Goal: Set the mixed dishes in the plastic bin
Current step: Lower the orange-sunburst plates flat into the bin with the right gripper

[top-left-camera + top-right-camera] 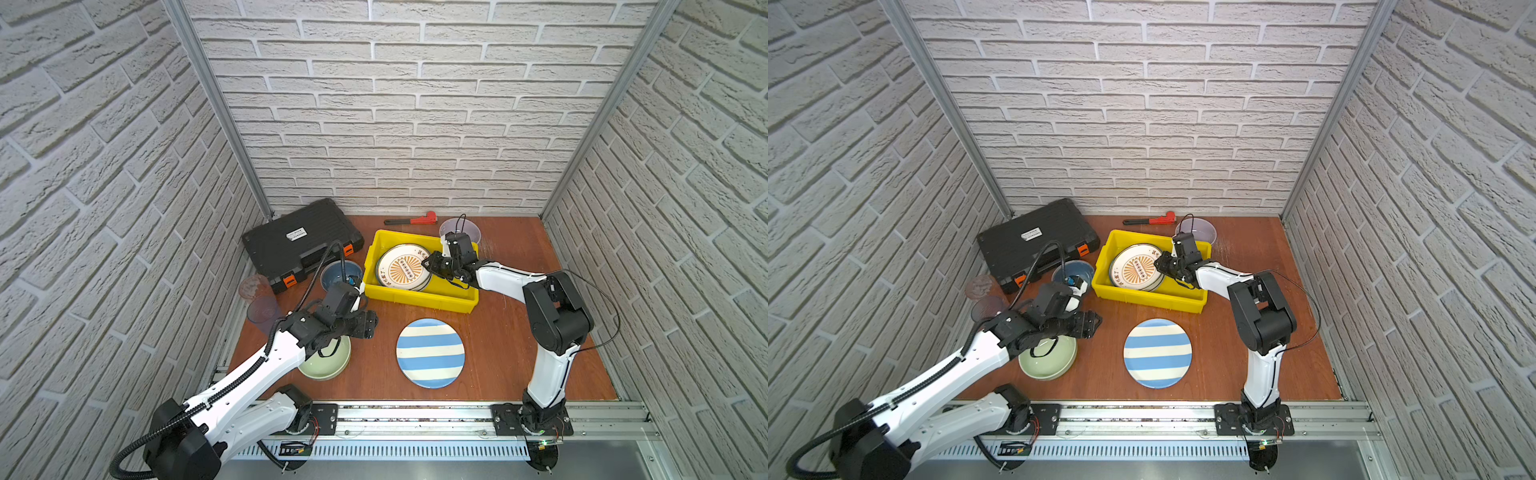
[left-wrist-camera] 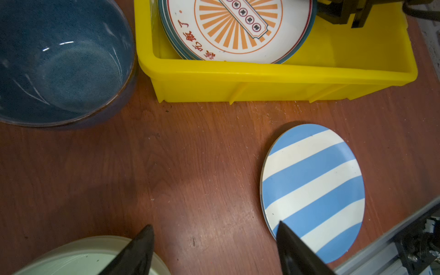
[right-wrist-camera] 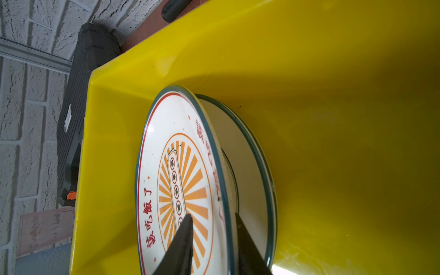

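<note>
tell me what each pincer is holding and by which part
Nothing gripped. The right pincer straddles the rim of the sunburst plate, jaws apart; the left pincer is open and empty.

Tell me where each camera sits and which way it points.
Top views: high at the front, looking down on the table; left gripper and right gripper both show.
Left wrist: behind the left gripper, looking past its fingers at the striped plate, blue bowl and bin.
Right wrist: behind the right gripper, over the bin, looking along the sunburst plate; its fingers show.
Shared: both wrist views show the bin and sunburst plate.
</note>
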